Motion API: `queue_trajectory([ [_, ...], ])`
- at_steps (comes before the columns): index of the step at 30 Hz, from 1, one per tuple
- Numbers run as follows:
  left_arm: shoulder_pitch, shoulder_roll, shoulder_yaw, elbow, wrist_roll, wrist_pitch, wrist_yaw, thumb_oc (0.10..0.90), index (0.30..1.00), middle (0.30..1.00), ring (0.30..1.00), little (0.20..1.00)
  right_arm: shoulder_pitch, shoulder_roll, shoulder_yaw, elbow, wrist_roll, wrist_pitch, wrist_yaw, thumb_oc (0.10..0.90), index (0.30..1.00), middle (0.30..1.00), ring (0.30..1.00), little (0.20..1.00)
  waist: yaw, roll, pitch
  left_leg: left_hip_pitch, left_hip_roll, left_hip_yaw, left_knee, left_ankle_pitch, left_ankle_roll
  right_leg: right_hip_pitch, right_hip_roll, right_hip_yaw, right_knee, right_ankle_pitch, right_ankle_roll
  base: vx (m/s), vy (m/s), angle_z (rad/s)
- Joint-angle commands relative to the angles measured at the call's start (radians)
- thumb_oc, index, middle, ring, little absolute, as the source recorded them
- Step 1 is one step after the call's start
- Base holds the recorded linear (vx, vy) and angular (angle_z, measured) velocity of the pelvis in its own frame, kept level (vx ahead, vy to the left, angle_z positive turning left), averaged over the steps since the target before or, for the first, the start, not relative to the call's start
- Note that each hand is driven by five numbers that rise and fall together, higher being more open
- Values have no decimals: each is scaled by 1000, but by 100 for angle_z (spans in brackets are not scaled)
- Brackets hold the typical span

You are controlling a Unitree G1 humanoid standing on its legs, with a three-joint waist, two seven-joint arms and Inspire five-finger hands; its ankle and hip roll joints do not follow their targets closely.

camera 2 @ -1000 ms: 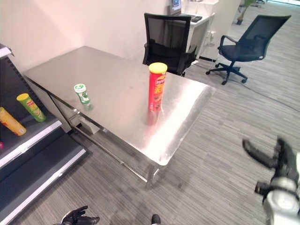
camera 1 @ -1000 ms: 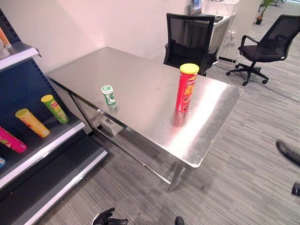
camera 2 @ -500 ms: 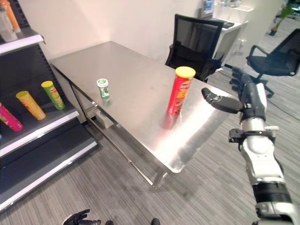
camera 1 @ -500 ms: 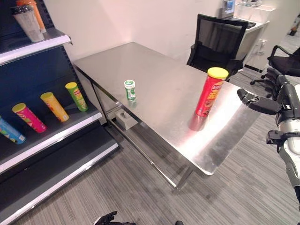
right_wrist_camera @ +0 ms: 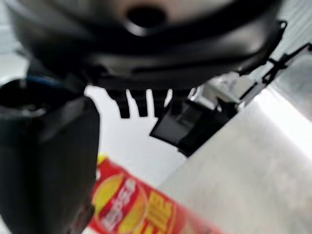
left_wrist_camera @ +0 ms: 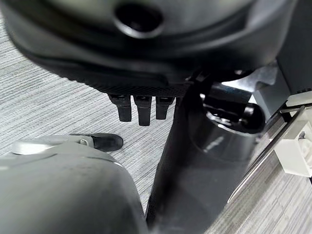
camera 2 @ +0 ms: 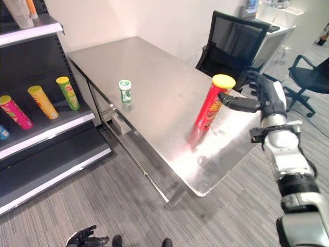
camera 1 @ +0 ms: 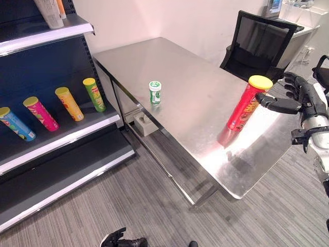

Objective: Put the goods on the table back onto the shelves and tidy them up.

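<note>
A tall red chip can (camera 1: 245, 104) with a yellow lid stands upright near the right end of the steel table (camera 1: 195, 77). My right hand (camera 2: 265, 96) is open beside the can's top, on its right, thumb stretched toward the lid; I cannot tell whether it touches. The red can (right_wrist_camera: 131, 204) lies just past that hand's straight fingers (right_wrist_camera: 139, 102). A small green-and-white bottle (camera 1: 154, 92) stands near the table's left edge. My left hand (camera 1: 121, 239) hangs low over the floor, fingers relaxed and holding nothing.
A dark shelf unit (camera 1: 61, 141) stands to the left, with several chip cans (camera 1: 68, 103) standing on its middle board. A black office chair (camera 1: 257, 43) is behind the table, another (camera 2: 308, 77) at the far right. A grey block (camera 1: 145, 124) sits under the table.
The camera has turned left, so more of the shelf shows. My right hand has risen from low on the right and closed in on the red can's top.
</note>
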Motion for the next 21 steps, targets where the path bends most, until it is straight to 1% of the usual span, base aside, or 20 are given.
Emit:
queue_trajectory([
  [1, -11, 59, -95, 42, 2, -15, 20, 800, 900, 900, 900, 900, -204, -95, 59, -13, 11, -47, -11, 800, 900, 900, 900, 900, 40, -52, -31, 13, 31, 25, 4, -79, -51, 30, -76, 6, 13, -29, 86, 18, -11, 4],
  [4, -13, 62, -98, 44, -1, -15, 19, 800, 900, 900, 900, 900, -259, -105, 113, 19, 22, -40, 7, 800, 900, 900, 900, 900, 43, -57, -32, 13, 32, 24, 4, -79, -52, 31, -75, 4, 13, -29, 86, 10, -2, 4],
  [7, -20, 66, -99, 44, -10, -17, 21, 800, 900, 900, 900, 900, -315, -97, 165, 38, 54, -34, 30, 800, 900, 900, 900, 900, 46, -62, -32, 12, 33, 22, 4, -78, -54, 31, -75, 1, 13, -30, 86, 7, 0, 3],
  [11, -18, 67, -98, 39, -16, -17, 18, 800, 900, 900, 900, 900, -311, -102, 167, 21, 76, -34, 43, 800, 900, 900, 900, 900, 48, -65, -31, 9, 33, 21, 4, -77, -54, 31, -75, -1, 13, -31, 87, 0, 0, 0],
  [16, -10, 67, -95, 48, -8, -15, 10, 800, 900, 900, 900, 900, -270, -131, 154, -18, 103, -38, 71, 800, 900, 900, 900, 900, 48, -68, -32, 7, 31, 22, 4, -80, -53, 28, -80, -2, 13, -31, 90, 0, 0, 0],
  [18, -6, 69, -96, 43, -9, -17, 7, 800, 900, 900, 900, 900, -282, -146, 181, -9, 103, -32, 89, 800, 900, 900, 900, 900, 48, -69, -32, 9, 30, 24, 4, -82, -53, 29, -82, -3, 13, -30, 91, 0, 0, 0],
  [19, -7, 71, -97, 39, -12, -19, 5, 800, 900, 900, 900, 900, -304, -154, 218, 5, 93, -23, 106, 800, 900, 900, 900, 900, 48, -71, -31, 10, 29, 26, 4, -82, -54, 29, -83, -2, 13, -28, 92, 0, 0, 0],
  [20, -8, 72, -98, 36, -13, -19, 5, 800, 900, 900, 900, 900, -314, -155, 233, 12, 90, -19, 111, 800, 900, 900, 900, 900, 48, -72, -31, 11, 29, 26, 4, -82, -54, 29, -83, -2, 13, -27, 92, 0, 0, 0],
  [21, -12, 76, -104, 31, -13, -20, 6, 800, 900, 900, 900, 900, -361, -156, 289, 41, 72, -7, 121, 800, 900, 900, 900, 900, 47, -74, -31, 13, 31, 28, 4, -82, -55, 29, -83, -1, 13, -27, 92, 0, 0, 0],
])
